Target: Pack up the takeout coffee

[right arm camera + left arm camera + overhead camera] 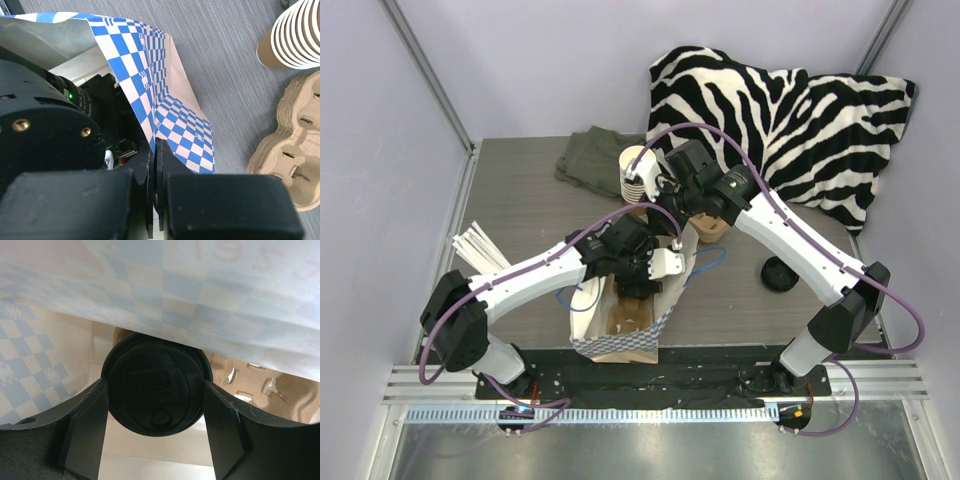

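So, nearest you, the blue-and-white checkered paper bag (617,347) is standing open at the near edge of the grey table (520,210). Your left gripper (638,288) is hanging down inside it, jaws clamping the small brown paper cup (155,390) around its round black plastic lid. Just behind, your right gripper (156,160) is pinching the bag's wall, jaws together on the paper. Past that, the moulded cardboard cup carrier (295,150) is sitting beside the tall stack of cream-and-brown cups (635,172), with the zebra-striped pillow (780,110) lying farthest back.
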